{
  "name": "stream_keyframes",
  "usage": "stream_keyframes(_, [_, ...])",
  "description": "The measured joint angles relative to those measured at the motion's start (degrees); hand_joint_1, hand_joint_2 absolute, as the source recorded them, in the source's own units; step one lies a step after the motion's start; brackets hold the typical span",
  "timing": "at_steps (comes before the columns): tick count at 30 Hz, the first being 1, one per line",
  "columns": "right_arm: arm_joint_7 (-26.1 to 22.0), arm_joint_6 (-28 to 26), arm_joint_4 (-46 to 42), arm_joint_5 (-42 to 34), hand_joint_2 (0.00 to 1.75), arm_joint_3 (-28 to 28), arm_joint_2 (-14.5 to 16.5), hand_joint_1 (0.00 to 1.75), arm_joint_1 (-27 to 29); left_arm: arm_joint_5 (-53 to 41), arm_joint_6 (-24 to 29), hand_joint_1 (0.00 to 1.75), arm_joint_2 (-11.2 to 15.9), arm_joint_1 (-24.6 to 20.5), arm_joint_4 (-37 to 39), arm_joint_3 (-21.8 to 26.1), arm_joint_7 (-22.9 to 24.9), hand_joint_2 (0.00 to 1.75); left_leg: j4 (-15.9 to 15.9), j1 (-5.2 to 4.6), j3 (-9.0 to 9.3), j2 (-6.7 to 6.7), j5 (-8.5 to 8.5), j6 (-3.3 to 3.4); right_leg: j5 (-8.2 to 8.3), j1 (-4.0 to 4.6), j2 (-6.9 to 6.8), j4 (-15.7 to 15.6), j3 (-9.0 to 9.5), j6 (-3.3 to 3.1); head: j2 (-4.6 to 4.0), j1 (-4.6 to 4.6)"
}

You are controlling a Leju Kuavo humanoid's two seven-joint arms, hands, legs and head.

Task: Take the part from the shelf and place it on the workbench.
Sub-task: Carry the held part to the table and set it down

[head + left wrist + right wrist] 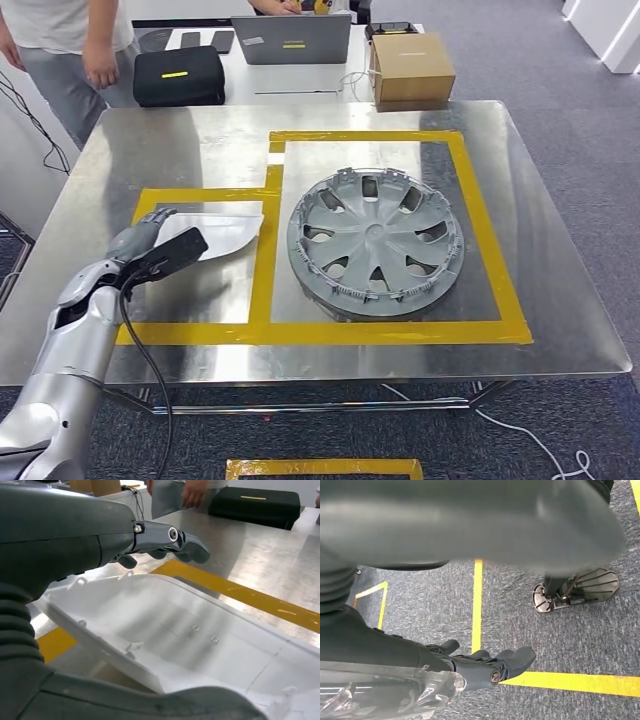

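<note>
The white plastic part lies tilted on the steel workbench, inside the left yellow-taped box. My left hand sits at the part's left end. In the left wrist view the white part passes between my thumb and my straight fingers, which hover a little above it without touching. My left hand is open. My right hand hangs over the carpet with its fingers loosely extended and nothing in them.
A grey hubcap fills the right taped box. Behind the workbench are a black case, a laptop and a cardboard box. A person stands at the back left. Yellow tape marks the floor.
</note>
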Motion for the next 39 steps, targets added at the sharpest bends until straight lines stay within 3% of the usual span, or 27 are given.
stream_keyframes(14, [0.1,0.0,0.0,0.0,0.00,0.0,0.0,0.00,0.0,0.5,1.1,0.00,0.2,0.0,-8.1,0.3,0.9,0.00,0.0,0.00,0.00,0.00,0.00,0.00,0.00,0.00,0.00,0.0,0.00,0.00,0.00,-0.01])
stream_keyframes(22, [0.2,-0.1,0.0,0.0,0.00,-0.1,0.0,0.00,0.2,2.1,2.9,0.00,4.8,0.7,-18.6,0.3,0.6,0.00,0.0,0.01,-0.03,0.04,0.00,0.00,0.00,0.02,0.08,0.0,0.00,-0.01,0.00,0.01])
stream_keyframes(25, [0.3,-0.4,0.0,0.0,0.00,-0.4,0.0,0.00,0.4,4.6,5.6,0.00,8.7,2.9,-25.6,4.2,-1.2,0.00,0.0,0.03,-0.01,0.23,-0.02,-0.02,-0.01,0.05,0.28,0.0,-0.07,-0.03,0.00,-0.02])
stream_keyframes(31, [-0.2,-0.6,0.0,0.0,0.00,-0.8,0.0,0.00,0.8,7.0,8.7,0.00,16.1,6.9,-34.6,16.4,-6.4,0.00,-0.1,0.09,-0.03,0.30,-0.03,-0.05,-0.07,0.12,0.28,0.0,-0.13,-0.11,0.00,-0.01])
stream_keyframes(39, [-0.3,-0.6,0.0,0.0,0.00,-1.5,0.0,0.00,0.8,9.8,8.7,0.00,21.4,9.0,-38.5,27.5,-7.7,0.00,-0.1,0.07,-0.02,0.28,-0.03,-0.05,-0.06,0.10,0.20,0.0,-0.06,-0.11,0.00,-0.01])
